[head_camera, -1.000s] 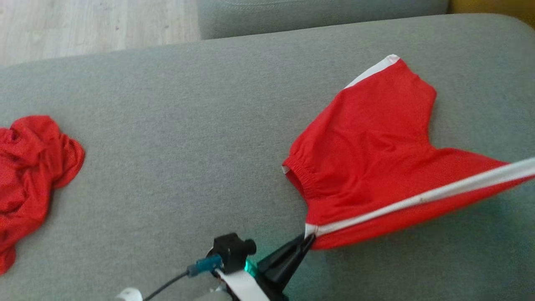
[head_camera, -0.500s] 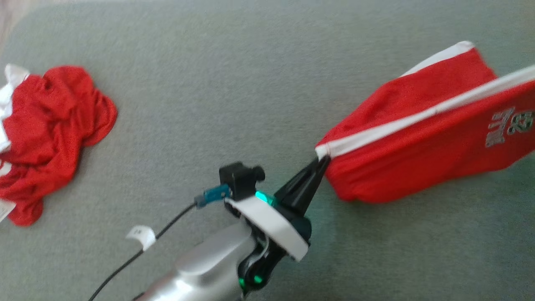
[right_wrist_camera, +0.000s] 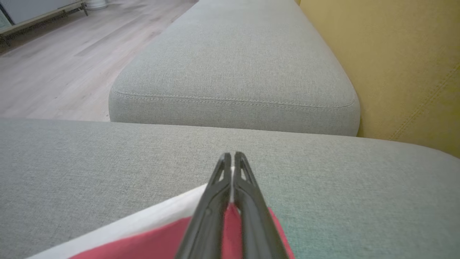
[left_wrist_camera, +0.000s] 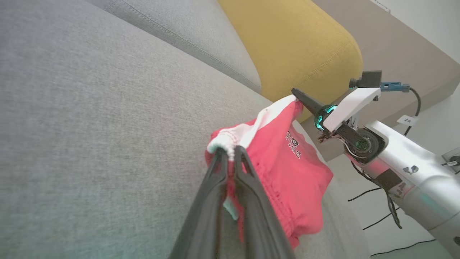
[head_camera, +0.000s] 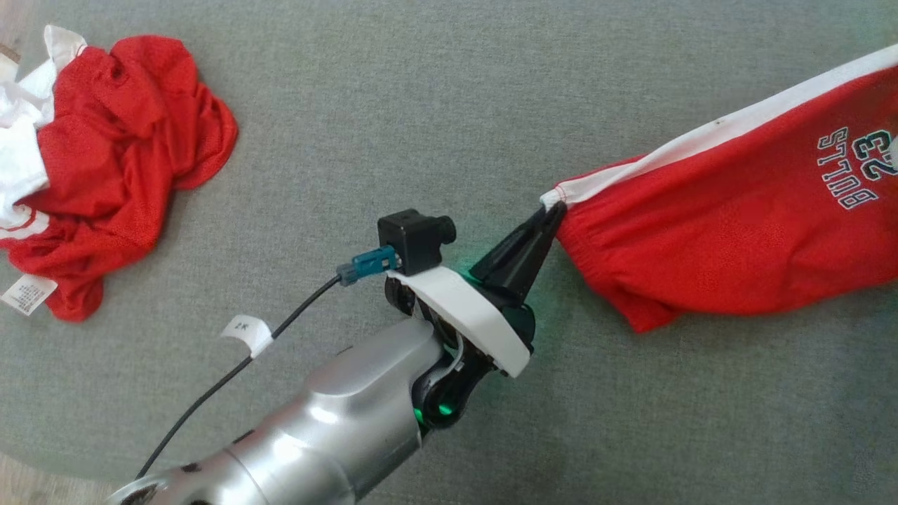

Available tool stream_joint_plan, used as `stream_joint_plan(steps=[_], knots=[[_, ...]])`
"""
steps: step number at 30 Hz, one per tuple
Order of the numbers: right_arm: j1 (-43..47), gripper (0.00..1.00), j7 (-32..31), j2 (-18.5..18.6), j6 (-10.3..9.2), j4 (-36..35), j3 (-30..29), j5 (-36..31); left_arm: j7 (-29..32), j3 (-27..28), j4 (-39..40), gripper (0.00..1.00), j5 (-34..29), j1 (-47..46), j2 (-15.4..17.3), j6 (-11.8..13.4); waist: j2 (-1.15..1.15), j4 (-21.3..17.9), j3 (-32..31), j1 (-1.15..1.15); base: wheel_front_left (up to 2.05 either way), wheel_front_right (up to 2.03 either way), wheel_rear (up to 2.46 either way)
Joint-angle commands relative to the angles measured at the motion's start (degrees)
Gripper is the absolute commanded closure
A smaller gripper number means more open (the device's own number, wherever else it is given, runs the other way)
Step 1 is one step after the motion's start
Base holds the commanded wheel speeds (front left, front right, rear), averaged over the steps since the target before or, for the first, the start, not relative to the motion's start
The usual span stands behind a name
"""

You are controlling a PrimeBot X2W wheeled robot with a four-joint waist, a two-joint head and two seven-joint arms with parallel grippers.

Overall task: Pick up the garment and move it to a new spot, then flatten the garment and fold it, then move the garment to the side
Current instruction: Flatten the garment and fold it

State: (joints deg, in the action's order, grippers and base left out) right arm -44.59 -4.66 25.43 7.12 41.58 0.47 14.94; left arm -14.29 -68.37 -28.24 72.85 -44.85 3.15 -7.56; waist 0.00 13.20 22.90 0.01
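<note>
Two pincers share one pair of red shorts [head_camera: 736, 231] above a grey sofa seat [head_camera: 421, 105]. The left pincer [head_camera: 551, 212] is clenched on the waistband corner, just where a white side stripe ends. The right pincer [right_wrist_camera: 231, 158] is clenched further along that stripe, with white and red cloth nipped between its fingers. The shorts hang stretched between them over the right half of the seat as the head view shows it. Whether the sagging lower edge touches the seat is not clear.

The likely trouble is slippage. Each grip takes only a thin edge of slick cloth, so pulling the pincers further apart could tug a corner free and drop the shorts in a heap. Lowered as they hang, the drooping lower half would probably fold under itself and leave creases to flatten. A crumpled red and white garment [head_camera: 105, 161] lies at the seat's far left end, so a spot chosen too close could tangle the two.

The shorts are bright red mesh with a gathered elastic waistband and a white stripe down each side. "BULLS 23" is printed in dark outlined letters near one leg.
</note>
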Motion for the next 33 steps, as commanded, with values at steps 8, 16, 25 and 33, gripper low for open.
stream_joint_plan(steps=[8,16,25,33], knots=[[2.23,0.00,5.13,0.43,0.36,0.97,6.30,7.22,-0.69,8.26,-2.06,0.00,-9.85,0.36,-0.11,0.08,0.00,-1.35,-2.42,-0.01,0.00,0.00,0.00],[7.11,0.00,0.47,4.69,0.36,2.73,8.33,14.68,-0.70,26.88,9.32,0.00,-37.19,15.69,0.10,5.34,0.00,-1.08,-4.18,-0.01,0.00,0.00,0.00],[8.97,0.00,-5.08,9.65,0.36,7.51,5.93,20.98,-0.71,37.02,23.91,0.00,-53.22,29.10,-0.20,9.16,0.00,4.59,-3.89,-0.01,0.00,0.00,0.00],[9.04,1.00,-6.57,9.18,0.36,10.35,6.40,23.41,-0.71,40.96,28.50,0.00,-56.42,34.62,-0.25,9.63,0.00,5.48,-4.95,-0.01,0.00,0.00,0.00]])
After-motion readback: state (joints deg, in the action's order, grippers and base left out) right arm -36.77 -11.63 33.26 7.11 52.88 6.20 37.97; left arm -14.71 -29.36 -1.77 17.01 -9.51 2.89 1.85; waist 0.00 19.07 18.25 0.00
